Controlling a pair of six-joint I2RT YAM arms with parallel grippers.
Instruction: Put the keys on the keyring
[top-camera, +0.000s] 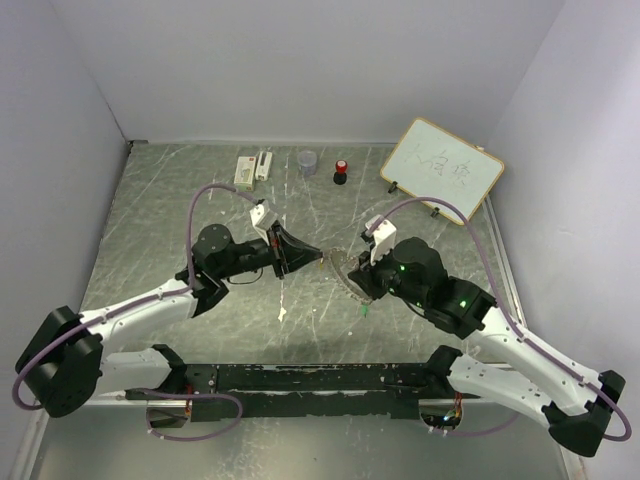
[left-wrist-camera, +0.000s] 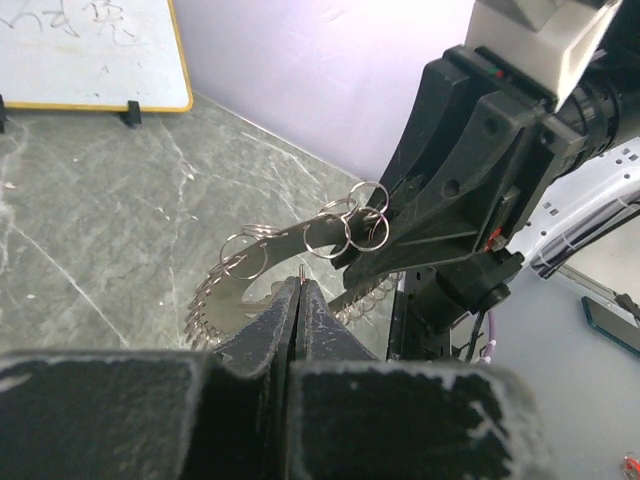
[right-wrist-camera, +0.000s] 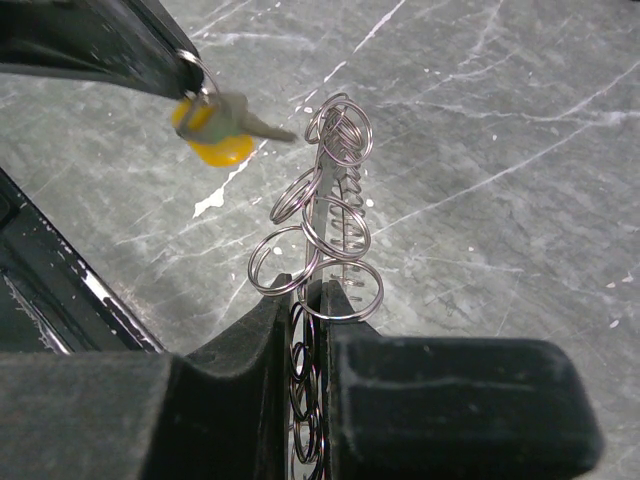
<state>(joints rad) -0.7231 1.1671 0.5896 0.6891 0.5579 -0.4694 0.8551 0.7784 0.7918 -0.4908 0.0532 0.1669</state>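
My right gripper (right-wrist-camera: 320, 290) is shut on the keyring (right-wrist-camera: 330, 200), a thin silvery ring fringed with small split rings, and holds it edge-up above the table. My left gripper (left-wrist-camera: 298, 285) is shut on the yellow-headed key (right-wrist-camera: 215, 125), pinching the small ring at the key's head. That key hangs just left of the keyring's top, its blade pointing at the ring without touching it. In the top view both grippers (top-camera: 312, 256) (top-camera: 350, 275) meet at mid-table around the keyring (top-camera: 338, 268). A green key (top-camera: 365, 312) hangs from the bottom of the keyring.
Along the far edge stand a whiteboard (top-camera: 442, 170), a red-capped black knob (top-camera: 341, 172), a grey cup (top-camera: 307, 161) and two white boxes (top-camera: 252, 168). Walls close in the left, right and far sides.
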